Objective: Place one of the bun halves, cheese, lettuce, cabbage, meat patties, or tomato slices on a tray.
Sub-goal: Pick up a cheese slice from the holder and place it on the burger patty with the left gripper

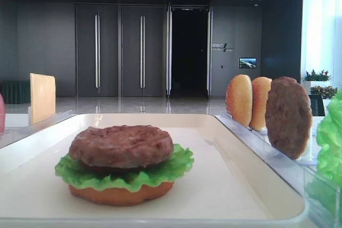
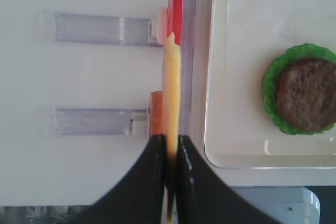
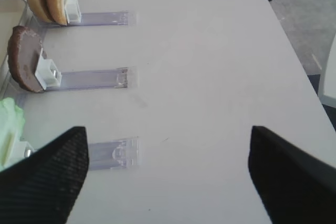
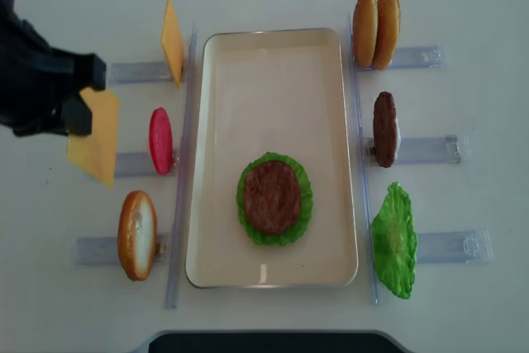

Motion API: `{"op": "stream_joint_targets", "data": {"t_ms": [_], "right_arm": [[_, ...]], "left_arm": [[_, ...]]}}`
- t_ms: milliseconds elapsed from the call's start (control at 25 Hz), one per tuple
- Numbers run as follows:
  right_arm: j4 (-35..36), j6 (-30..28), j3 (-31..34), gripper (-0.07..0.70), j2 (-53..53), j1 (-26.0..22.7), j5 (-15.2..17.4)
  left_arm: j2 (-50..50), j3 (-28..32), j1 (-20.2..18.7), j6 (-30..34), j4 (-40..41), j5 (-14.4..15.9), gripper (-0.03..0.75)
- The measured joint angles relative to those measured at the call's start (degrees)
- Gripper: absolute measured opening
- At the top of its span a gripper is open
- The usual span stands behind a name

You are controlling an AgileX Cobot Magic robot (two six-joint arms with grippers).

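Observation:
My left gripper is shut on a thin yellow-orange cheese slice, seen edge-on. In the overhead view that cheese hangs above the table, left of the cream tray, with the left gripper at its upper edge. On the tray lies a stack: a bun half, lettuce and a meat patty on top. My right gripper is open over bare table, nothing between its fingers.
Left of the tray, clear holders carry a second cheese slice, a tomato slice and a bun half. To the right stand two bun halves, a patty and lettuce.

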Motion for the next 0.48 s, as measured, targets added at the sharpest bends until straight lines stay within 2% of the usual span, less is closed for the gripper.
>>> {"op": "stream_joint_targets", "data": {"t_ms": [240,480], "right_arm": [[0.0,0.0,0.0,0.587,0.0,0.0,0.0],[0.0,0.0,0.0,0.587,0.0,0.0,0.0]], "left_arm": [[-8.2,6.6,0.0,-1.5,-0.6,0.0,0.024],[-8.4,8.6,0.0,-1.9,-0.9,0.0,0.024]]}}
